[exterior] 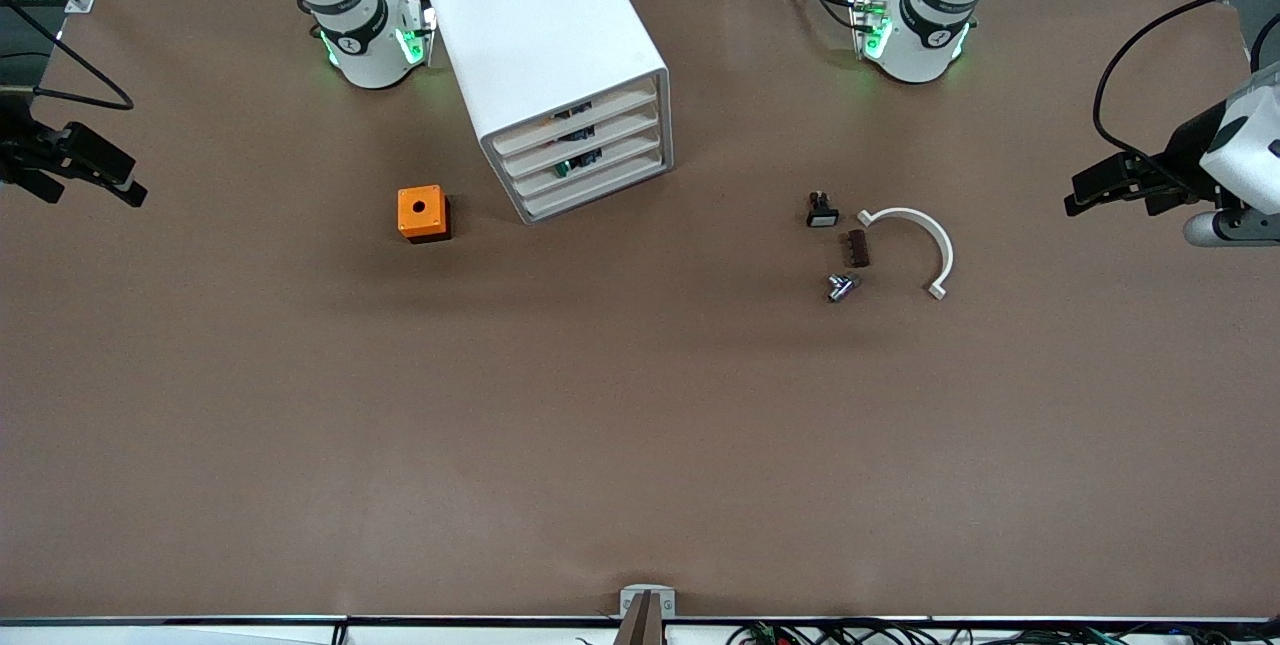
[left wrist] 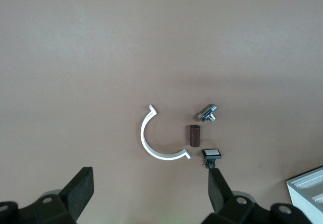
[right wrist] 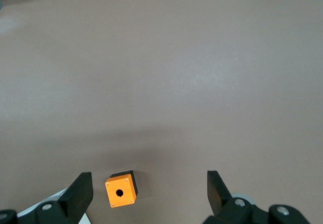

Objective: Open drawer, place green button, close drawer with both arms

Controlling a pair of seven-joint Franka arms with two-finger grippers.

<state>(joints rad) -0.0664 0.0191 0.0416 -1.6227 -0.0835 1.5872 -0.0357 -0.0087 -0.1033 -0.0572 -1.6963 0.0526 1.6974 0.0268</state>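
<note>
The white cabinet (exterior: pixel 545 35) stands near the robots' bases with all three drawers shut. The drawer (exterior: pixel 610 156), third down, is flush with the others. A tiny green and dark thing (exterior: pixel 563 166), seemingly the button, shows through the slot above that drawer's front; most of it is hidden. My left gripper (exterior: pixel 1072 195) is open and empty, up over the left arm's end of the table, and also shows in the left wrist view (left wrist: pixel 150 186). My right gripper (exterior: pixel 125 175) is open and empty over the right arm's end, and also shows in the right wrist view (right wrist: pixel 146 188). The left arm is moving; the right arm waits.
An orange cube with a black hole (exterior: pixel 423 213) (right wrist: pixel 121 189) sits beside the cabinet. Toward the left arm's end lie a black part with a white face (exterior: pixel 822 212) (left wrist: pixel 212 155), a brown part (exterior: pixel 857 247), a metal part (exterior: pixel 842 286) and a white half ring (exterior: pixel 925 235) (left wrist: pixel 146 143).
</note>
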